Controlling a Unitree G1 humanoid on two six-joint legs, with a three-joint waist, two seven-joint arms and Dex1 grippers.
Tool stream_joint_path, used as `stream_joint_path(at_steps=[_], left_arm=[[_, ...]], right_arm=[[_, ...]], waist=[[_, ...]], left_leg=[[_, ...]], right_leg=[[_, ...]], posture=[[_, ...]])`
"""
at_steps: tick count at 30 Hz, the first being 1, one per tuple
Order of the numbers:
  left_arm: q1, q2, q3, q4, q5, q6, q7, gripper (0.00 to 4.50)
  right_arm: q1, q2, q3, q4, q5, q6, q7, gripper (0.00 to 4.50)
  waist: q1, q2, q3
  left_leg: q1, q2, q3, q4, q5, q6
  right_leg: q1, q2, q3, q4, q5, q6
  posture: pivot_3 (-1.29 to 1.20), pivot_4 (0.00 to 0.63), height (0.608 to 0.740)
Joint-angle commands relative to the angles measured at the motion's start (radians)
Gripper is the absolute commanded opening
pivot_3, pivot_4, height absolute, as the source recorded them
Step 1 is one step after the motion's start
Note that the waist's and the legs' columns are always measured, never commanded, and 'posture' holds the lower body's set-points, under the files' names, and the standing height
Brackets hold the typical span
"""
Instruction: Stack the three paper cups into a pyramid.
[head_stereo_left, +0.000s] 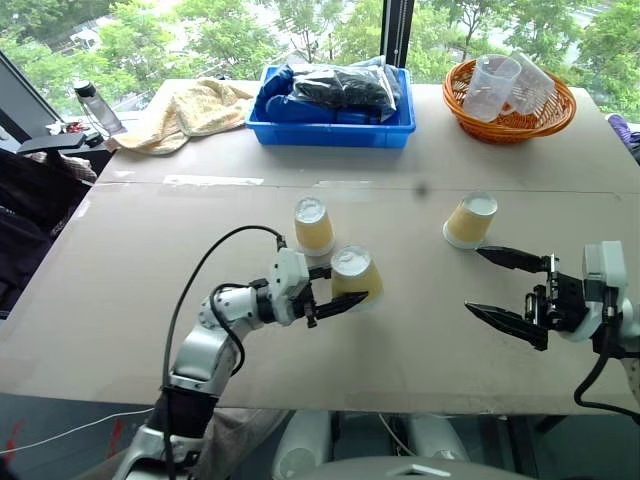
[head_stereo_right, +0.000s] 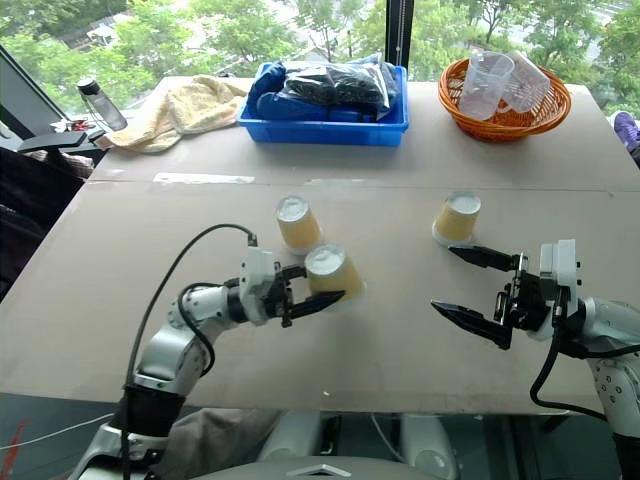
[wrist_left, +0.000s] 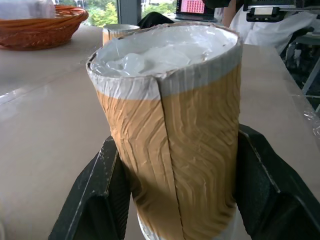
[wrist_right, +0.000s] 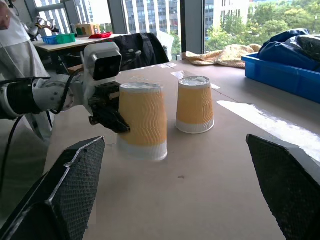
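while upside down just above table (head_stereo_left: 120, 300), cup (head_stereo_left: 357, 275) sits clamped in left gripper (head_stereo_left: 330, 290).

A grey table (head_stereo_left: 150, 300) has a seam running across it. At its far edge, in the middle, sits a blue bin (head_stereo_left: 335, 128) filled with dark bagged items (head_stereo_left: 345, 88). Left of the bin lies a crumpled yellow towel (head_stereo_left: 190, 108), and further left a bottle (head_stereo_left: 98, 106) stands at the far left corner. At the far right an orange basket (head_stereo_left: 520, 118) holds clear measuring cups (head_stereo_left: 492, 86)
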Motion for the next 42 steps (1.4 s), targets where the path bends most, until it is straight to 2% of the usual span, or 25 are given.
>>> stream_joint_path(at_steps=[1, 4, 6, 7, 9, 10, 13, 21, 24, 26, 30, 34, 42], left_arm=[[-0.01, -0.005, -0.031, 0.06, 0.062, -0.1, -0.022, 2.25], [-0.028, 0.004, -0.034, 0.102, 0.088, -0.136, -0.034, 2.25], [-0.033, 0.014, -0.03, 0.114, 0.088, -0.147, -0.051, 3.17], [-0.034, 0.023, -0.03, 0.118, 0.092, -0.153, -0.061, 3.4], [-0.033, 0.038, -0.031, 0.124, 0.101, -0.171, -0.079, 4.27], [-0.029, 0.043, -0.021, 0.115, 0.097, -0.186, -0.08, 4.39], [-0.006, 0.056, 0.015, 0.053, 0.072, -0.23, -0.068, 4.39], [0.128, 0.129, 0.144, -0.226, -0.073, -0.138, -0.016, 4.39], [0.176, 0.129, 0.235, -0.313, -0.123, -0.097, 0.073, 4.39], [0.207, 0.092, 0.297, -0.34, -0.125, -0.056, 0.197, 4.39], [0.193, 0.036, 0.326, -0.215, 0.05, -0.031, 0.417, 4.39], [0.093, 0.015, 0.308, -0.081, 0.124, -0.022, 0.504, 4.39], [-0.018, 0.009, 0.258, 0.073, 0.146, -0.08, 0.443, 4.39]], right_arm=[[0.031, 0.006, -0.049, -0.036, 0.0, -0.035, -0.005, 4.5], [0.066, 0.005, -0.063, -0.026, -0.019, -0.063, 0.005, 4.5], [0.076, 0.005, -0.065, -0.02, -0.02, -0.074, 0.006, 4.5], [0.079, 0.004, -0.064, -0.017, -0.022, -0.078, 0.005, 4.5], [0.079, 0.003, -0.059, -0.017, -0.026, -0.082, 0.003, 4.5], [0.076, 0.004, -0.055, -0.017, -0.025, -0.081, 0.0, 4.5], [0.061, 0.007, -0.04, -0.015, -0.028, -0.078, -0.006, 4.5], [0.016, 0.005, -0.013, 0.005, -0.029, -0.065, -0.001, 4.5], [0.003, 0.002, -0.012, 0.017, -0.029, -0.065, 0.005, 4.5], [-0.011, 0.004, -0.014, 0.028, -0.022, -0.065, 0.005, 4.5], [-0.027, 0.011, -0.013, 0.042, -0.014, -0.069, 0.011, 4.5], [-0.041, 0.021, -0.019, 0.031, 0.009, -0.058, -0.003, 4.5], [-0.051, 0.023, -0.028, 0.003, 0.033, -0.04, -0.036, 4.5]], waist=[[-0.011, 0.0, 0.0], [-0.011, 0.0, 0.0], [-0.014, 0.0, 0.0], [-0.018, 0.0, 0.0], [-0.023, 0.0, 0.0], [-0.024, 0.0, 0.0], [-0.022, 0.0, 0.0], [-0.022, 0.0, 0.0], [-0.021, 0.0, 0.0], [-0.02, 0.0, 0.0], [-0.017, 0.0, 0.0], [-0.011, 0.0, 0.001], [-0.011, -0.001, 0.001]], left_leg=[[0.0, 0.0, 0.0, 0.0, 0.0, 0.0], [0.0, 0.001, 0.0, 0.0, 0.0, 0.0], [0.002, 0.001, 0.0, 0.0, 0.0, 0.0], [0.003, 0.001, 0.0, 0.0, 0.0, 0.0], [0.004, 0.001, 0.0, 0.0, 0.0, 0.0], [0.004, 0.001, 0.0, 0.0, 0.0, 0.0], [0.003, 0.001, -0.001, 0.0, 0.0, 0.0], [0.003, 0.001, -0.001, 0.0, 0.0, 0.0], [0.003, 0.001, -0.001, 0.0, 0.0, 0.0], [0.003, 0.001, -0.001, 0.0, 0.0, 0.0], [0.003, 0.001, -0.001, 0.0, 0.0, 0.0], [0.003, 0.001, -0.002, 0.0, 0.0, 0.0], [0.001, 0.0, -0.001, 0.0, 0.001, -0.002]], right_leg=[[-0.001, 0.001, 0.001, 0.0, 0.0, 0.0], [-0.001, 0.001, 0.0, 0.001, 0.0, 0.0], [0.001, 0.001, 0.0, 0.001, 0.0, 0.0], [0.002, 0.001, 0.001, 0.001, 0.0, 0.0], [0.003, 0.001, 0.001, 0.001, 0.0, 0.0], [0.003, 0.001, 0.001, 0.001, 0.0, 0.0], [0.002, 0.001, 0.0, 0.001, 0.0, 0.0], [0.002, 0.0, 0.0, 0.0, 0.0, 0.0], [0.002, 0.0, 0.0, 0.0, 0.0, 0.0], [0.002, -0.001, 0.0, 0.0, 0.0, 0.0], [0.003, -0.001, 0.0, 0.0, 0.0, 0.0], [0.003, 0.0, -0.001, 0.001, 0.0, 0.0], [0.001, 0.0, -0.001, 0.0, 0.0, 0.0]], posture=[[0.0, 0.15, 0.74], [0.0, 0.15, 0.74], [0.0, 0.15, 0.74], [0.0, 0.15, 0.74], [0.0, 0.15, 0.74], [0.0, 0.15, 0.74], [0.0, 0.15, 0.74], [0.0, 0.15, 0.74], [0.0, 0.15, 0.74], [0.0, 0.15, 0.74], [0.0, 0.15, 0.74], [0.0, 0.15, 0.74], [0.0, 0.15, 0.74]])
